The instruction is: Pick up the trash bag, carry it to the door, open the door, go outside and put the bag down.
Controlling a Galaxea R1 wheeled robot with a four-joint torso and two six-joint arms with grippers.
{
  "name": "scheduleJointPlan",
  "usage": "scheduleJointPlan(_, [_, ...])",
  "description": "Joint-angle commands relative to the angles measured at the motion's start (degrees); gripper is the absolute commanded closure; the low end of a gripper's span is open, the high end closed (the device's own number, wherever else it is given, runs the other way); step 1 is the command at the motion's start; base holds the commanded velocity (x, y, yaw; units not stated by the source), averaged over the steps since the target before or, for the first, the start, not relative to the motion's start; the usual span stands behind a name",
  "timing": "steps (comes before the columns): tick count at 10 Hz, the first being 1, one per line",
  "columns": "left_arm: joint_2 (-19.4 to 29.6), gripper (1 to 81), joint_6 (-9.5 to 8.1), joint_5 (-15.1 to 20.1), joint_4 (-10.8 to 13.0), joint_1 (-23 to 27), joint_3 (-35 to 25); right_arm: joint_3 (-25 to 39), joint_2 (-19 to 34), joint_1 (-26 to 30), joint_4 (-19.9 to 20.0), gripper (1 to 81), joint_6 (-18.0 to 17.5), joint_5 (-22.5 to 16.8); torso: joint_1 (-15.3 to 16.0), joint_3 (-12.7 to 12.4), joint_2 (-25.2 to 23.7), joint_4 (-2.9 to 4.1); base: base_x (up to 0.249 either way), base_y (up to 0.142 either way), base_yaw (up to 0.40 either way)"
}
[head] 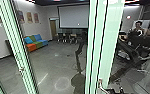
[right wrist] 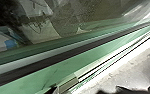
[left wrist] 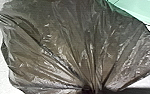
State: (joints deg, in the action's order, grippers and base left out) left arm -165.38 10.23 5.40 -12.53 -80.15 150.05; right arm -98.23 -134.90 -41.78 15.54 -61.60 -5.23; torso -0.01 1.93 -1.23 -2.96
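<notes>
In the left wrist view the dark, see-through trash bag (left wrist: 66, 47) spreads out from a tight gather, where my left gripper (left wrist: 89, 89) is shut on it. Pale green door posts (head: 106, 37) stand right of centre in the head view, with a metal handle (head: 100, 83) low on them. Dark parts that look like my right gripper (head: 116, 90) are at the bottom edge, close to that handle. The right wrist view has a green-edged glass door (right wrist: 78, 52) with a dark strip running slantwise. Whether the right gripper touches the door cannot be made out.
Another green post (head: 18, 47) stands at the left, with grey floor (head: 53, 65) between the posts. Farther off are a coloured sofa (head: 36, 42), chairs (head: 66, 37) and a screen (head: 73, 17). A person (head: 138, 30) is at the right, beside dark equipment (head: 131, 50).
</notes>
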Motion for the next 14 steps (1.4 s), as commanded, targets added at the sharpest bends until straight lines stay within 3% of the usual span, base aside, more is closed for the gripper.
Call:
scheduleJointPlan(1, [0.92, 81.1, 0.06, 3.39, -0.56, 3.64, 0.07, 1.83, -3.21, 2.97, -2.79, 1.0, -0.28, -7.16, 0.01, 0.00, 0.00, 0.00, 0.000, 0.000, 0.000])
scheduleJointPlan(8, [0.75, 81.1, 0.06, 3.30, -0.57, 3.55, 0.07, -0.28, -4.61, 2.09, -12.02, 1.0, -0.28, -6.99, 0.01, 0.00, 0.00, 0.00, 0.000, 0.000, 0.000])
scheduleJointPlan(12, [0.75, 81.1, 0.06, 3.39, -0.65, 3.55, 0.85, -1.34, -4.88, 0.68, -19.83, 1.0, -0.01, -2.44, 0.01, 0.00, 0.00, 0.00, 0.000, 0.000, 0.000])
scheduleJointPlan(14, [0.57, 81.1, -0.03, 3.48, -0.74, 3.55, 1.21, -1.77, -5.14, 0.33, -20.29, 1.0, 0.16, -0.57, 0.01, -0.02, 0.00, 0.00, 0.000, 0.000, 0.000])
